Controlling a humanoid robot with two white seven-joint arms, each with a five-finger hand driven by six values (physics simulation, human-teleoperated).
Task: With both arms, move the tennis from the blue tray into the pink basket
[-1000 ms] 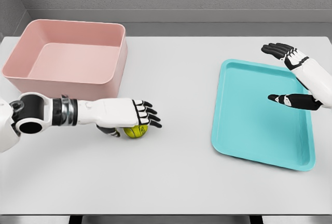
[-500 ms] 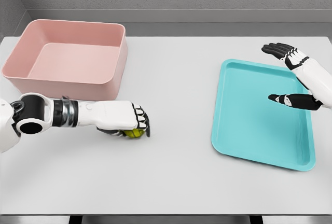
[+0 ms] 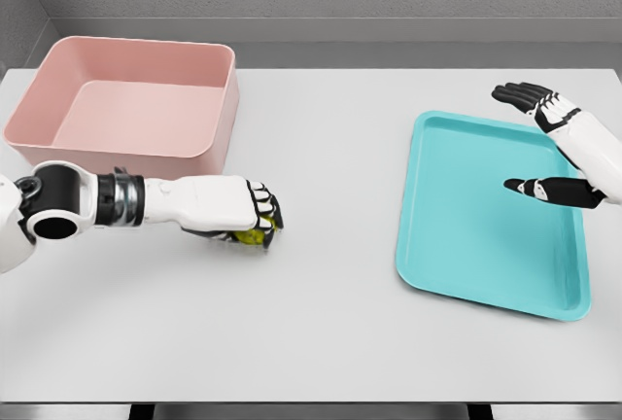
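A yellow-green tennis ball [image 3: 253, 237] is mostly covered by my left hand [image 3: 255, 220], whose fingers are curled down around it, just above the white table between basket and tray. The pink basket [image 3: 131, 104] stands at the back left, empty. The blue tray [image 3: 491, 211] lies on the right with nothing in it. My right hand [image 3: 530, 143] hovers over the tray's far right edge, its fingers spread and holding nothing.
The white table [image 3: 330, 332] ends at a dark front edge along the bottom of the view. A grey wall runs behind the basket and tray.
My left hand's fingers have curled shut over the tennis ball, and hand and ball have risen slightly. The right hand has barely moved.
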